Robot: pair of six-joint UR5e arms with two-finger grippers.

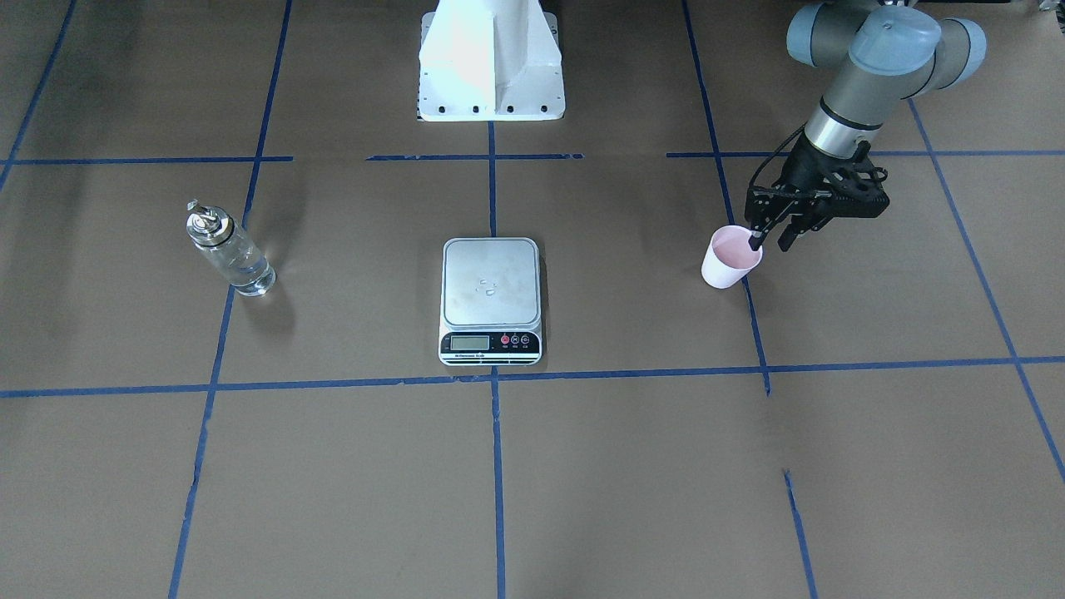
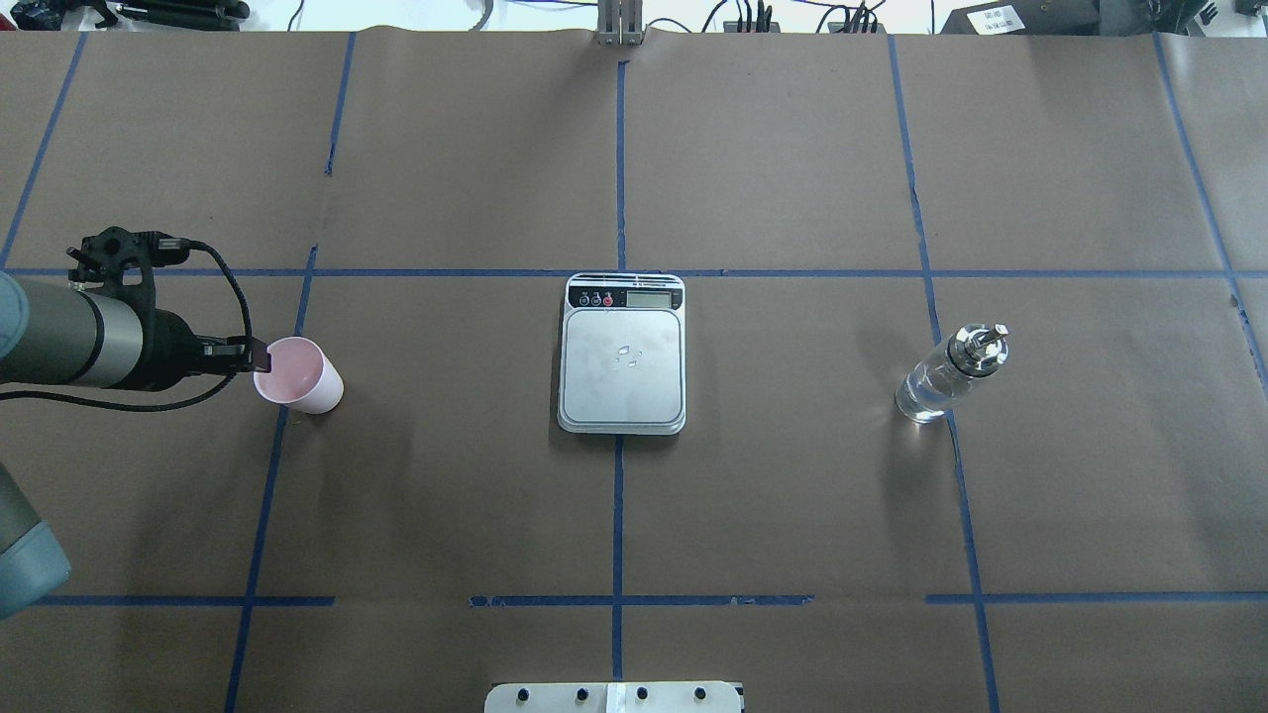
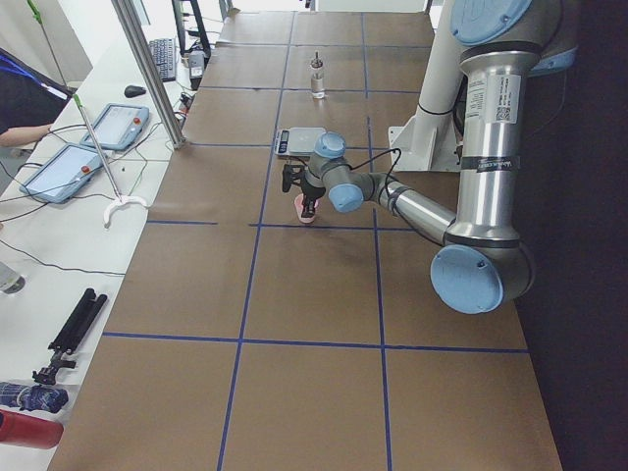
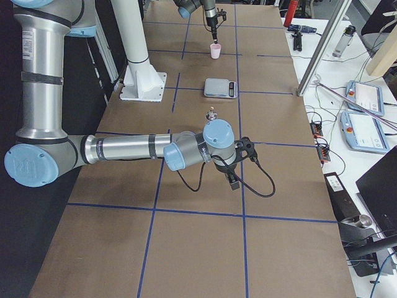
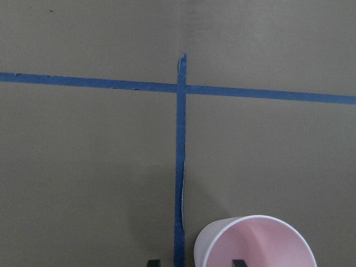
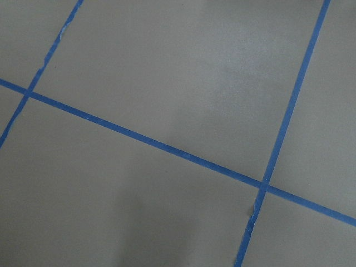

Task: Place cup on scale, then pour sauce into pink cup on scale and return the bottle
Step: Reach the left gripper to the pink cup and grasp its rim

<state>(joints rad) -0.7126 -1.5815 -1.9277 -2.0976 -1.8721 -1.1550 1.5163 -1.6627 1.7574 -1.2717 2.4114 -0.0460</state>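
Note:
The pale pink cup (image 1: pixel 730 259) stands upright on the brown table, far to my left of the scale (image 1: pixel 466 266). My left gripper (image 1: pixel 770 242) is open and straddles the cup's rim, one finger inside and one outside. In the left wrist view the cup (image 5: pixel 256 245) sits at the bottom edge between the two fingertips. The scale's steel platform holds nothing but a few drops. The glass bottle (image 1: pixel 233 254) with clear sauce and a metal spout stands upright on my right side. My right gripper (image 4: pixel 232 181) hovers over bare table nearer than the bottle; I cannot tell its state.
The white robot base (image 1: pixel 491 66) stands behind the scale. Blue tape lines (image 1: pixel 495 378) grid the brown table. A few drops (image 1: pixel 487 287) lie on the platform. A side bench with tablets (image 3: pixel 108 128) runs along the operators' edge.

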